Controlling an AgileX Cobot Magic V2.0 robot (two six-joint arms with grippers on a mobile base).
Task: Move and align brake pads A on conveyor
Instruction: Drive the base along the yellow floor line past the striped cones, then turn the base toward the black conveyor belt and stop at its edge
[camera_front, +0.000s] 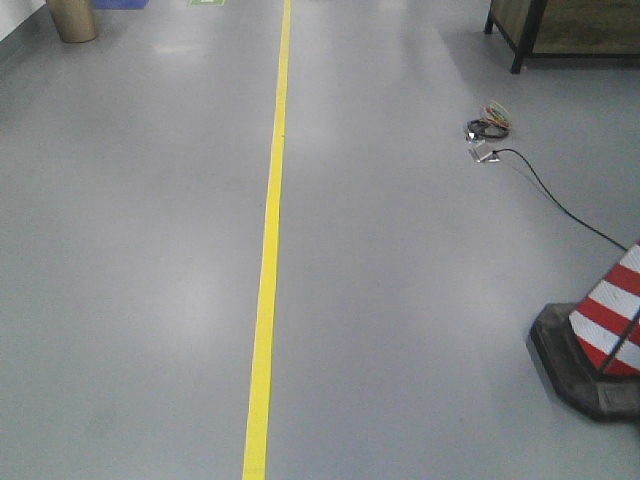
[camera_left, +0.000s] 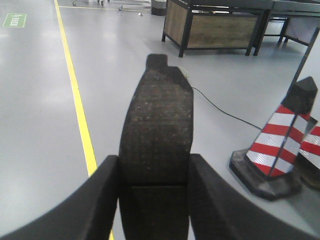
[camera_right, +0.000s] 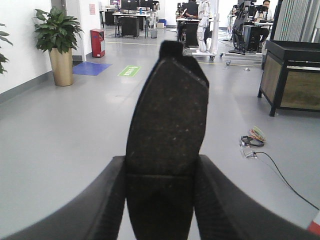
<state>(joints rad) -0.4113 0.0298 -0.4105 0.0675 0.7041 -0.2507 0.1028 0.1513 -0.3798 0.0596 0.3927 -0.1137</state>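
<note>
In the left wrist view, my left gripper (camera_left: 154, 172) is shut on a brake pad (camera_left: 159, 130), a dark curved oblong with a thin cross groove, held up above the grey floor. The right wrist view shows the same: my right gripper (camera_right: 160, 175) is shut on a second brake pad (camera_right: 167, 115), its tabbed end pointing away. Both pads sit squarely between the black fingers. The conveyor is out of view in every frame. The front-facing view shows neither gripper nor pad.
Grey floor with a yellow line (camera_front: 268, 260). A red-and-white traffic cone (camera_front: 600, 335) stands at the right, with a cable and wire bundle (camera_front: 488, 128) beyond it. A dark wooden-sided bench (camera_right: 292, 75) is at the far right, a potted plant (camera_right: 60, 45) at the left.
</note>
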